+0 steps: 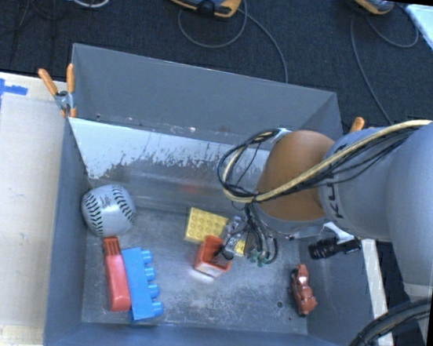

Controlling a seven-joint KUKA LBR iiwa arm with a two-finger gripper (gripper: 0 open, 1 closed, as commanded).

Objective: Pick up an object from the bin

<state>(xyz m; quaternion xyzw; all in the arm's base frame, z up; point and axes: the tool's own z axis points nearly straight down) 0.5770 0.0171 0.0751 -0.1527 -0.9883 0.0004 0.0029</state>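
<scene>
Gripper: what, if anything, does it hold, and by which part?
Cannot be told: the gripper sits at the top edge of the small red block, mid-bin.

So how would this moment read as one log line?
gripper: low over small red block, bin middle | beside: yellow plate | held: cannot tell

Arm (409,186): I enter from the right of the camera view, my broad grey link angled down toward the left.

Wrist: it carries the rounded orange cover (295,175), its dome facing up.

Cables (225,169): dark ones loop out from the cover's left side, and a pale yellow one runs back along my upper edge.

Gripper (235,240): it hangs below the cover and points downward, with thin wires bunched close around it.

Black fitting (332,247): it projects from the wrist's right underside.
</scene>
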